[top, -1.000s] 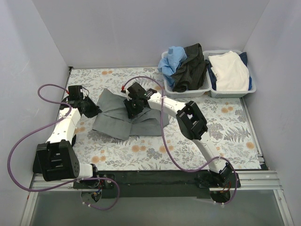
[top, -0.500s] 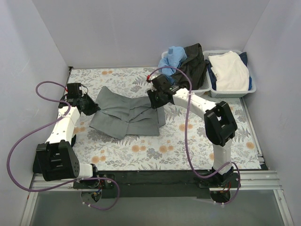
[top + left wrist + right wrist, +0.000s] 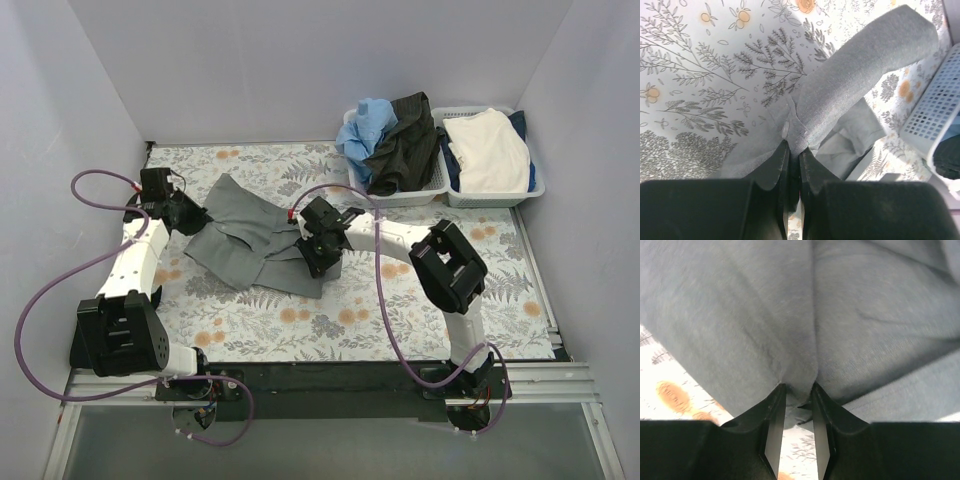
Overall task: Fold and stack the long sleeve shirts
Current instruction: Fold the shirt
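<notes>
The mid-grey long sleeve shirt (image 3: 248,228) lies rumpled and partly folded on the floral table, left of centre. My left gripper (image 3: 190,217) is shut on its left edge; the left wrist view shows the jaws closed on a fold of grey cloth (image 3: 865,55). My right gripper (image 3: 321,257) is at the shirt's right front edge, part open over grey cloth (image 3: 790,300) that bulges between the fingers. The black shirt (image 3: 405,145) hangs out of the left white basket at the back right.
Two white lattice baskets stand at the back right: the left basket (image 3: 408,195) holds blue and black clothes, the right basket (image 3: 490,197) holds white and navy clothes. A basket corner (image 3: 935,120) shows in the left wrist view. Purple cables loop beside both arms.
My right gripper swung out right toward the baskets with the shirt's edge, then came back left and forward, folding the cloth over. My left gripper shifted slightly back, still holding.
</notes>
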### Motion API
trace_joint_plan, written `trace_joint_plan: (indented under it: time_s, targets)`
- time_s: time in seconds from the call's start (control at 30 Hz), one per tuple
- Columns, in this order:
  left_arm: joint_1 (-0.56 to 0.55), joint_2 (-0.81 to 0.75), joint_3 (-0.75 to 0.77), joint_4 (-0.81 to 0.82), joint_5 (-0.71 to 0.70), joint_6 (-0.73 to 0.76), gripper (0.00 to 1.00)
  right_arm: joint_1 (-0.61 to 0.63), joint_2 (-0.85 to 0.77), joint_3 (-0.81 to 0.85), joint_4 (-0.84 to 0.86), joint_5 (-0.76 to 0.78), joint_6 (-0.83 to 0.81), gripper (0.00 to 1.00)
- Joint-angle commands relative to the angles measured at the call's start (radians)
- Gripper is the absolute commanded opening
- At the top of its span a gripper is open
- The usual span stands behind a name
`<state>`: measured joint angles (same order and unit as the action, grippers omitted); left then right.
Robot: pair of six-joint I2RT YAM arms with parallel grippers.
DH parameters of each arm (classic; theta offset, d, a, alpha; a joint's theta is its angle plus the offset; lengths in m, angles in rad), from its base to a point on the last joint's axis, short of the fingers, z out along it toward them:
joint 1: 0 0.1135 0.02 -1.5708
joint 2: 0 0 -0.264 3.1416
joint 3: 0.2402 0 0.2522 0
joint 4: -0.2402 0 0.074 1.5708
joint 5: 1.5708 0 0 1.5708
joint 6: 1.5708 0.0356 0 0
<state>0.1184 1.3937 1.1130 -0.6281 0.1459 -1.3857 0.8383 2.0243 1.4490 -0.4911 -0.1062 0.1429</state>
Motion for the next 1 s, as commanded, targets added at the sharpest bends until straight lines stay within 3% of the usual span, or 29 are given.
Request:
trace_joint_plan:
  time_s: [0.0,0.27,0.3,0.33,0.4,0.53,0.97]
  targets:
    - [0.001,0.005,0.047,0.082,0.040,-0.064,0.00,0.058,-0.015,-0.026,-0.032,-0.105,-0.031,0.35]
    - [-0.028,-0.009,0.065,0.094,0.066,-0.050,0.00,-0.033,-0.205,-0.062,-0.027,0.160,0.098,0.43]
    - [-0.028,-0.013,0.062,0.094,0.064,-0.044,0.00,-0.048,-0.231,-0.081,-0.027,0.178,0.106,0.46]
    - [-0.031,-0.018,0.058,0.094,0.064,-0.039,0.00,-0.082,-0.242,-0.091,-0.027,0.194,0.113,0.56]
    - [-0.031,-0.033,0.050,0.090,0.060,-0.030,0.00,-0.119,-0.248,-0.116,-0.029,0.194,0.112,0.59]
    - [-0.036,-0.059,0.028,0.084,0.054,-0.012,0.00,-0.180,-0.207,-0.131,-0.006,0.160,0.095,0.60]
    - [-0.105,-0.079,0.034,0.036,-0.035,0.024,0.00,-0.182,0.046,0.031,0.091,0.002,0.123,0.50]
